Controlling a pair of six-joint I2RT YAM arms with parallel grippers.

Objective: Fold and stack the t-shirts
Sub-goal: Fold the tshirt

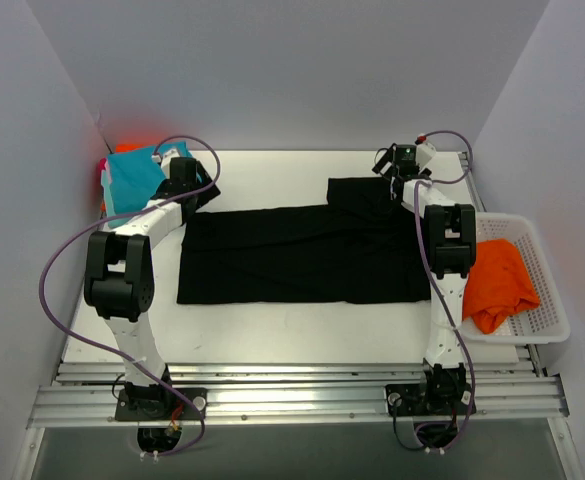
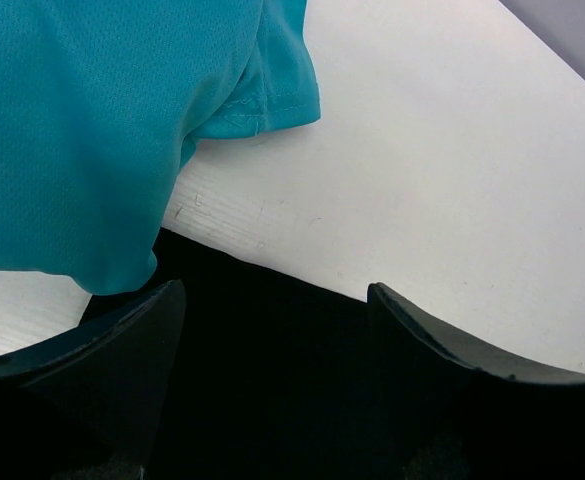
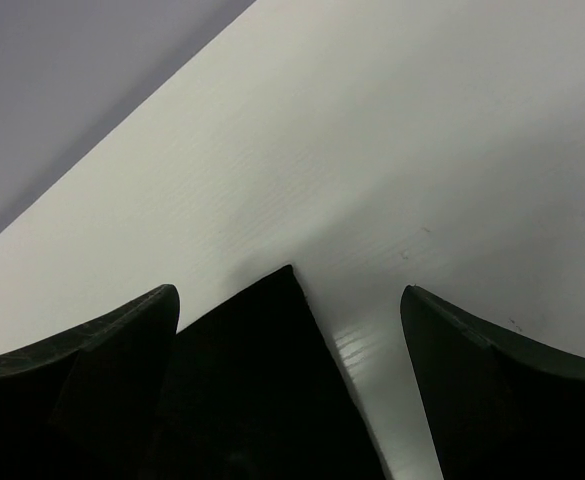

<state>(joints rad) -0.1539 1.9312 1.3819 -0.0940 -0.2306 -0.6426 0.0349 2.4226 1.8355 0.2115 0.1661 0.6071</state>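
A large black t-shirt (image 1: 302, 255) lies spread flat across the middle of the table. My left gripper (image 1: 198, 194) hovers open over its far left corner. In the left wrist view the black cloth (image 2: 272, 370) fills the gap of the left gripper (image 2: 274, 290), with a teal t-shirt (image 2: 92, 120) just beyond. My right gripper (image 1: 394, 186) stands open at the shirt's far right sleeve. In the right wrist view a pointed black corner (image 3: 262, 380) lies between the fingers of the right gripper (image 3: 290, 292). Neither gripper holds anything.
Teal t-shirts (image 1: 134, 175) with orange and pink edges are piled at the far left corner. A white lattice basket (image 1: 550, 318) at the right edge holds a crumpled orange t-shirt (image 1: 502, 280). White walls close in the table at the back and sides.
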